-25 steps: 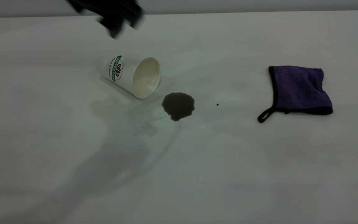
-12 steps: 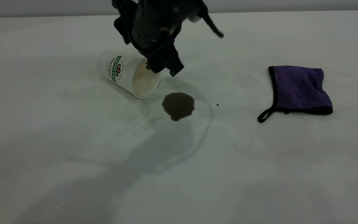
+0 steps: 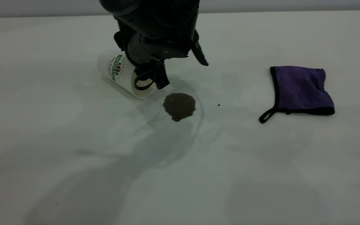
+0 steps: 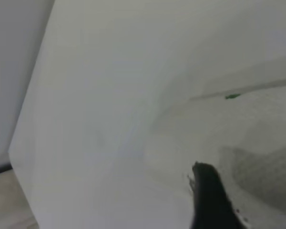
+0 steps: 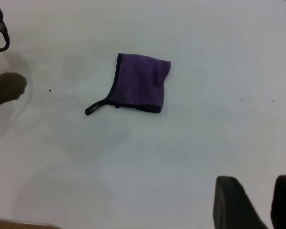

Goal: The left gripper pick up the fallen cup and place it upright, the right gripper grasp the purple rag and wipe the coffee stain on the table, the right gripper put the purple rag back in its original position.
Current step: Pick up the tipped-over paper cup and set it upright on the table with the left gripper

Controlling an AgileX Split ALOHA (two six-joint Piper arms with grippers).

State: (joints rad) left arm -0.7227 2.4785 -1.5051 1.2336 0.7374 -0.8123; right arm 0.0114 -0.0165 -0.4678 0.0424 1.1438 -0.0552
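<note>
- Exterior view, nearest ground: bare white table [image 3: 73, 175], crossed by a broad arm shadow.
- Mid-table: the coffee stain [image 3: 179, 106], a dark roundish puddle, lies just beside the cup's mouth, not touching it. A tiny dark speck [image 3: 218, 105] sits a little to its right.
- To the right, well apart from the stain: the purple rag [image 3: 302, 90], flat on the table, black corner loop trailing toward the stain side.
- Behind the stain: the cup [image 3: 122, 75] lies on its side, mouth toward the stain, green band facing up.
- The left gripper [image 3: 155, 79] hangs over the cup's mouth end; its black bulk covers most of the rim. Cannot tell whether the fingers grip the cup or stand apart.
- Left wrist view: one dark finger [image 4: 210, 200] against a pale ribbed surface.
- Right wrist view: the right gripper [image 5: 262, 202] held high and well away from the rag [image 5: 139, 83], fingers apart with a gap between them, holding nothing.
</note>
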